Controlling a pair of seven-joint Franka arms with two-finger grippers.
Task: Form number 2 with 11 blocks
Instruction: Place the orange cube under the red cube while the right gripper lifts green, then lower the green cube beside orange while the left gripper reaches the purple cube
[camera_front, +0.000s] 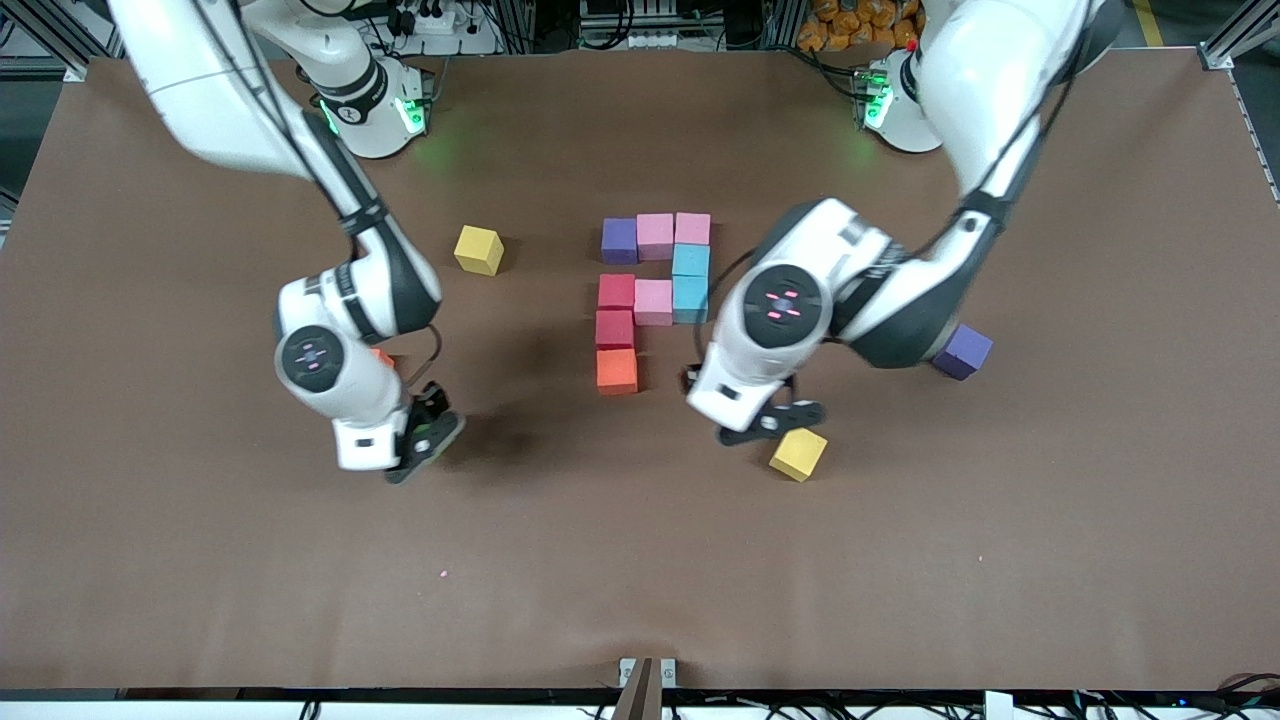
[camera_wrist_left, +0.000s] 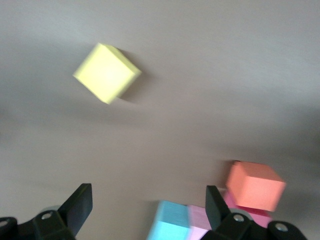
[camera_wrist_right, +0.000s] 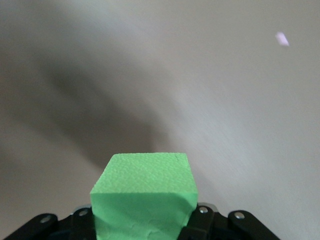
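a yellow cube (camera_front: 798, 454) lies nearest; above it the left gripper (camera_front: 765, 418) hangs agape. the right gripper (camera_front: 425, 440) pinches the green block (camera_wrist_right: 144, 197) by opposite faces (light, squashy foam, likely).

Nine cubes are laid touching mid-bench as an unfinished number 2 (camera_front: 655, 300): purple (camera_front: 619, 241) and two pink (camera_front: 655, 236) across the top, two light blue (camera_front: 690, 282) beneath, pink (camera_front: 653, 302) and crimson (camera_front: 616, 291) in the middle, crimson (camera_front: 614, 329) then orange (camera_front: 617, 371) nearest the camera. A green cube (camera_wrist_right: 144, 195) is clamped in the right claw (camera_front: 428, 436). A purple cube (camera_front: 962, 351) lies apart, toward the left arm's end.
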